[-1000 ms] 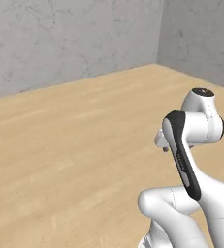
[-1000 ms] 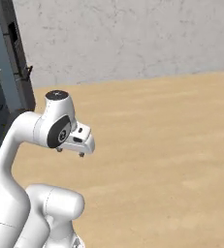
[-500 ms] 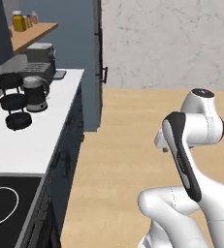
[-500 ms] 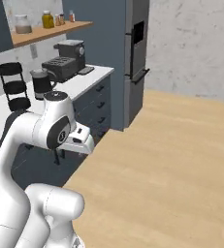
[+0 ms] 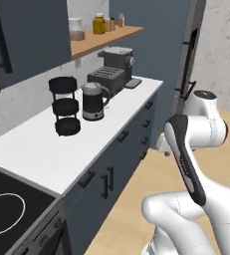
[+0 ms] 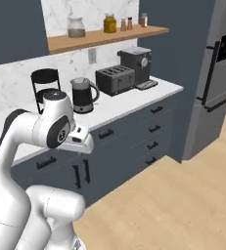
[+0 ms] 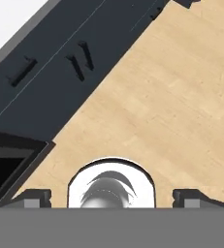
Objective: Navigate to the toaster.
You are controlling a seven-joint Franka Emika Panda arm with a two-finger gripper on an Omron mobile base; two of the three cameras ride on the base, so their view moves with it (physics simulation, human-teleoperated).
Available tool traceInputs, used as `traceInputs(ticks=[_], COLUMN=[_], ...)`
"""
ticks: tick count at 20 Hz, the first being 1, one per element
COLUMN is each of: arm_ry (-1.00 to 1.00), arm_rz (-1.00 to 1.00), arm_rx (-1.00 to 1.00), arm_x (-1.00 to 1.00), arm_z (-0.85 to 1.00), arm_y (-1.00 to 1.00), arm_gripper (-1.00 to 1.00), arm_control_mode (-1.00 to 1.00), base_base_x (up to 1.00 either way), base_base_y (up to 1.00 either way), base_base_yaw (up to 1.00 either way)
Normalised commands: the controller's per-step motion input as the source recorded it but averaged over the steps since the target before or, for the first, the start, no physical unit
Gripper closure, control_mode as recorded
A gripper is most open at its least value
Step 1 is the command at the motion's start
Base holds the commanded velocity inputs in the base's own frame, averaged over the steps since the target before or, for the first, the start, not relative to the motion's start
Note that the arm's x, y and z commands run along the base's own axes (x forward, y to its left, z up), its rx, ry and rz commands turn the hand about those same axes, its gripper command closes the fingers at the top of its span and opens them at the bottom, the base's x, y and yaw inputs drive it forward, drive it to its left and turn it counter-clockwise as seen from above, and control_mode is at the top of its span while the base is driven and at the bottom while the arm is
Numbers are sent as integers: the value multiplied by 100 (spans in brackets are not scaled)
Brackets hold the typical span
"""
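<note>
While the base isn't parked yet, the low dark-grey boxy four-slot toaster (image 6: 115, 79) is already in sight.
It sits upper middle of the right base view on the white stone countertop (image 5: 61, 149), between the black kettle (image 6: 82, 95) and grey coffee machine (image 6: 136, 65). Looks partway there, some driving left. Two-finger gripper (image 7: 112, 197) tips are wide apart, holding nothing.

White tabletop (image 6: 134, 100) is running along the dark drawer fronts. Sitting on it, left to right in the right base view: black tiered rack (image 6: 45, 88), black kettle (image 6: 80, 95), toaster (image 6: 115, 79), coffee machine (image 6: 136, 66). Wooden shelf (image 6: 104, 36) above is carrying jars (image 6: 110, 23).
</note>
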Motion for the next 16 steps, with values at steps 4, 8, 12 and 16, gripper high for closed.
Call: traceInputs(ticks=[4, 8, 12, 16], arm_ry=[0, 0, 0, 0], arm_rz=[0, 0, 0, 0], arm_rx=[0, 0, 0, 0], arm_x=[0, 0, 0, 0], arm_z=[0, 0, 0, 0], arm_y=[0, 0, 0, 0], arm_gripper=[-100, -100, -100, -100], arm_control_mode=[100, 100, 100, 100], base_base_x=[74, 59, 53, 55], base_base_y=[-97, -100, -100, -95], base_base_yaw=[42, 35, 31, 30])
